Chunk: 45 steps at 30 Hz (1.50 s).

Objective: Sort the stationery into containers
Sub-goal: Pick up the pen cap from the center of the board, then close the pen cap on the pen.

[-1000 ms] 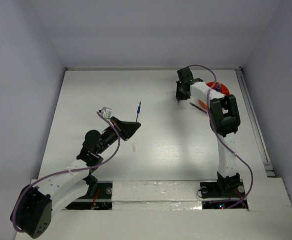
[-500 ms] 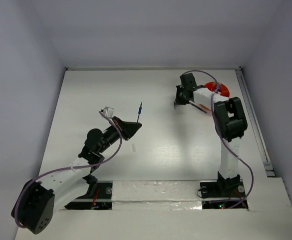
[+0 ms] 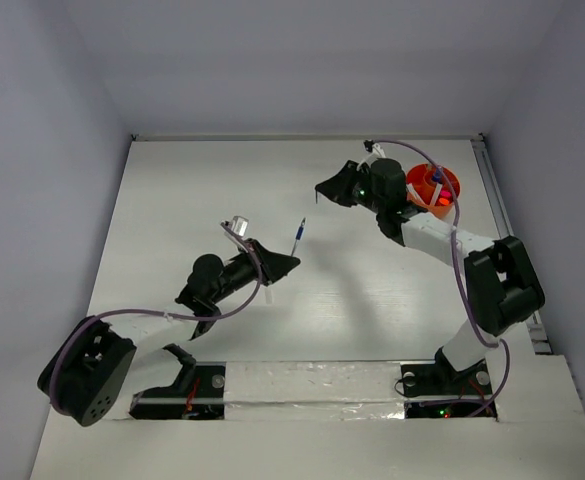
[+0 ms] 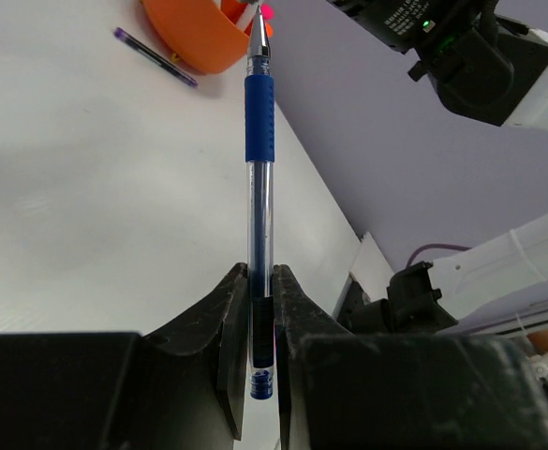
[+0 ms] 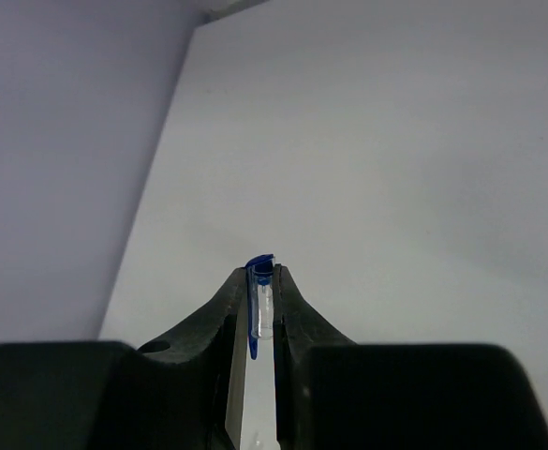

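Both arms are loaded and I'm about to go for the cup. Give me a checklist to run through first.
1. Grip of left pincer on blue pen: ok. It is shut on the tail end and the tip points away.
2. Grip of right pincer on clear piece with a blue cap: ok. The piece is pinched at the fingertips.
3. Upright cup: ok.
4. Free room in the cup: cannot tell. Some items already stand in it.
5. Clear way from left pincer to cup: not ok. The right arm lies between them.
6. Everything sorted: not ok. A dark pen lies beside the cup.
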{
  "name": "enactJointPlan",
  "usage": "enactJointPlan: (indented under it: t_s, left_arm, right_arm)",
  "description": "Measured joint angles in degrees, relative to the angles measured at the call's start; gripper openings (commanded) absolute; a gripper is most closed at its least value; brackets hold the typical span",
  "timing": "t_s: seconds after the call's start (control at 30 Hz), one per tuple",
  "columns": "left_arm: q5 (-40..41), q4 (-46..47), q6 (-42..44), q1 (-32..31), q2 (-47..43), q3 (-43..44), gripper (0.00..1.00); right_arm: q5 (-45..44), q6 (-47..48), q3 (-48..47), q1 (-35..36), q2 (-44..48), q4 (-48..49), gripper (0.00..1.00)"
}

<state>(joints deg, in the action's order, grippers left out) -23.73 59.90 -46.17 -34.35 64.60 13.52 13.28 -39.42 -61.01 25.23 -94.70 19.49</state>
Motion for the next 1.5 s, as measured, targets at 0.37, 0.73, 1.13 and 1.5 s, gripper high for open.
enactJointPlan:
  t_s: [0.37,0.73,1.13,1.5]
  left_arm:
    - [2.43,2.08,-2.99,-1.60,2.14,0.13,0.00]
    - [4.81,1.22,-3.48,-1.60,2.05,1.40,0.00]
    - [5.95,-0.09,-3.43,-1.60,0.85,1.53,0.00]
    - [5.49,-1.09,-3.39,-1.60,0.35,1.64,0.00]
  right_arm:
    - [0.48,-9.01,7.23,4.35,3.50,14.62,0.00]
    - [-0.44,-11.54,14.12,8.37,10.73,22.75,0.00]
    - [-0.81,-11.85,14.73,8.98,10.64,23.52,0.00]
    - [-0.72,-12.04,14.56,8.98,9.03,24.24,0.00]
